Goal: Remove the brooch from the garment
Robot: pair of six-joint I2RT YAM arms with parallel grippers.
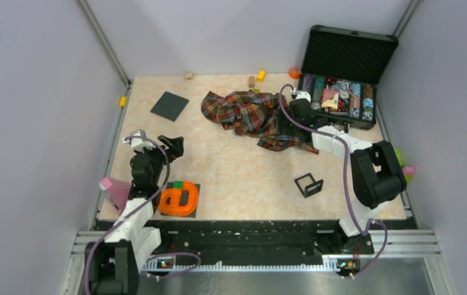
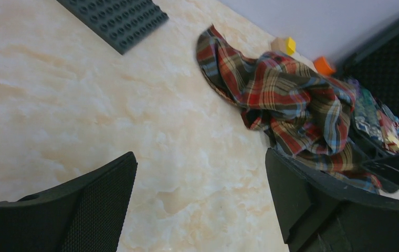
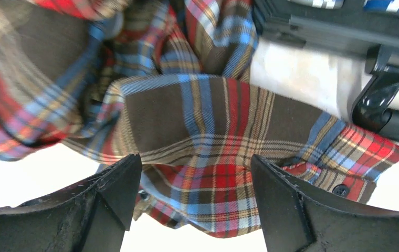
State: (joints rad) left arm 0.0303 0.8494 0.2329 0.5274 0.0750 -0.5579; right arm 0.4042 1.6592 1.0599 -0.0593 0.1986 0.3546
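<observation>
The plaid shirt (image 1: 246, 114) lies crumpled at the back middle of the table. It also shows in the left wrist view (image 2: 286, 100) and fills the right wrist view (image 3: 202, 121). My right gripper (image 1: 289, 120) is open just over the shirt's right end, and its jaws (image 3: 196, 160) straddle a fold of the cloth. I see no whitish-silver brooch. A tiny round shiny spot (image 3: 143, 195) sits on the shirt's edge by the left finger, and I cannot tell what it is. My left gripper (image 1: 174, 146) is open and empty over bare table (image 2: 200, 155), left of the shirt.
An open black case (image 1: 349, 55) of poker chips stands right behind the shirt, its edge and handle (image 3: 381, 100) close to my right gripper. A grey baseplate (image 1: 169, 106) lies back left. A black square frame (image 1: 308, 184) and an orange object (image 1: 179, 200) sit near the front.
</observation>
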